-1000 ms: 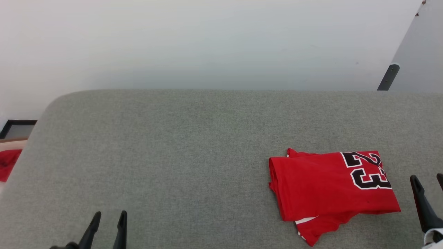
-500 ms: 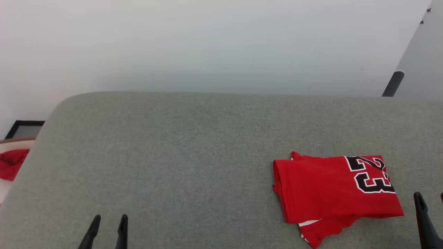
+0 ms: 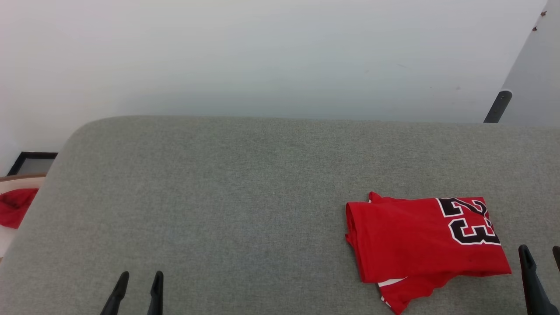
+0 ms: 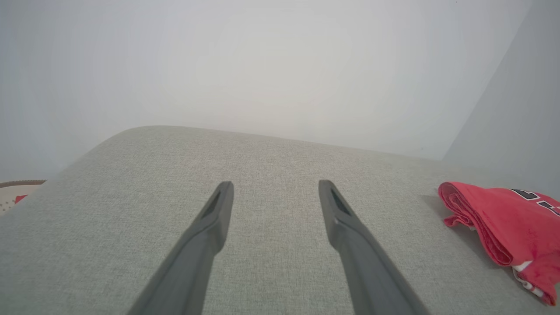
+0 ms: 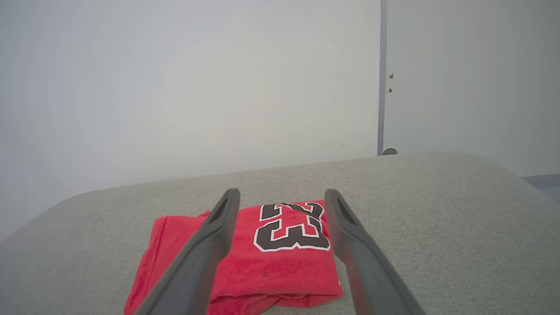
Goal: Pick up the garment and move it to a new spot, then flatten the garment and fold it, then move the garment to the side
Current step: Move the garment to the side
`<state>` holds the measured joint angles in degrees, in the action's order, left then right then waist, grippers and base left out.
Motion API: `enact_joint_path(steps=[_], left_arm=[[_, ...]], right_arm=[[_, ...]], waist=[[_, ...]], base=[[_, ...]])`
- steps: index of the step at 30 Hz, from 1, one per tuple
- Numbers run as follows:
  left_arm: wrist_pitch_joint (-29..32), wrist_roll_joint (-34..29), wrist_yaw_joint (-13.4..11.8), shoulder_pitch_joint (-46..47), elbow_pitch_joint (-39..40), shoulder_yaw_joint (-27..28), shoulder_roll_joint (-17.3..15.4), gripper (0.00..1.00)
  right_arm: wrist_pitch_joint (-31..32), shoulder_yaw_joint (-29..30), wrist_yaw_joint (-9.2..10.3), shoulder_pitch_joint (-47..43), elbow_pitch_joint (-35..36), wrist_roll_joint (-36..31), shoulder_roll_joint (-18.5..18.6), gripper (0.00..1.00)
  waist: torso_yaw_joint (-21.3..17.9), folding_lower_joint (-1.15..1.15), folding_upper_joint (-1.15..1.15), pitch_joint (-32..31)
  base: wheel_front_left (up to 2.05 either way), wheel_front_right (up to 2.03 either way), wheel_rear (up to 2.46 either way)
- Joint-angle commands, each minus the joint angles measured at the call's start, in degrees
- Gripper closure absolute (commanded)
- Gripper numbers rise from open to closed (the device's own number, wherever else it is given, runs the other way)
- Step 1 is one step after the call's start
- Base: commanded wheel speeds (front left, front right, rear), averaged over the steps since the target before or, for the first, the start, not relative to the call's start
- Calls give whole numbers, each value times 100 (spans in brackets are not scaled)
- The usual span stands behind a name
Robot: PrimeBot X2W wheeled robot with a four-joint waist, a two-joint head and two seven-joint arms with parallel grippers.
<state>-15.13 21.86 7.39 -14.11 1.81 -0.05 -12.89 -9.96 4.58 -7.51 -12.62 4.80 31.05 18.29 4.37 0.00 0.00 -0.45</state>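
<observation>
Lying folded on the grey worktop (image 3: 218, 197) at the head view's lower right is the garment (image 3: 420, 236). The left hand (image 3: 141, 274) at lower left and the right hand (image 3: 539, 248) beside the garment both gape, empty.

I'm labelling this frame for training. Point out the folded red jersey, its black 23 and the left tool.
folded red jersey (image 3: 415, 240), head view, plain red top layer.
black 23 (image 5: 292, 228), right wrist view, middle of the number.
left tool (image 3: 141, 274), head view, midway between its two fingertips.
</observation>
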Motion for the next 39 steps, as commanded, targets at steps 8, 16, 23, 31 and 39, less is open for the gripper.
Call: enact_joint_path(steps=[8,16,23,31,39], left_arm=[[4,64,16,29,-28,-42,-10,0],[5,40,16,153,14,-22,97,0],[4,19,16,501,-29,-142,233,0],[4,47,16,961,-141,-335,249,0],[4,101,16,1207,-201,-431,292,0]], right_arm=[[71,-31,5,-39,37,-39,-16,0],[324,-285,5,352,113,-24,203,0],[1458,-727,5,1499,-113,-55,916,0],[3448,-987,5,2683,-709,451,1634,0],[6131,-773,4,3044,-1081,1513,1895,0]], waist=[[9,0,0,7],[-25,0,0,215],[-75,0,0,657],[-24,0,0,1158],[64,0,0,1452]], base=[[0,0,0],[0,0,0],[0,0,0],[0,0,0],[0,0,0]])
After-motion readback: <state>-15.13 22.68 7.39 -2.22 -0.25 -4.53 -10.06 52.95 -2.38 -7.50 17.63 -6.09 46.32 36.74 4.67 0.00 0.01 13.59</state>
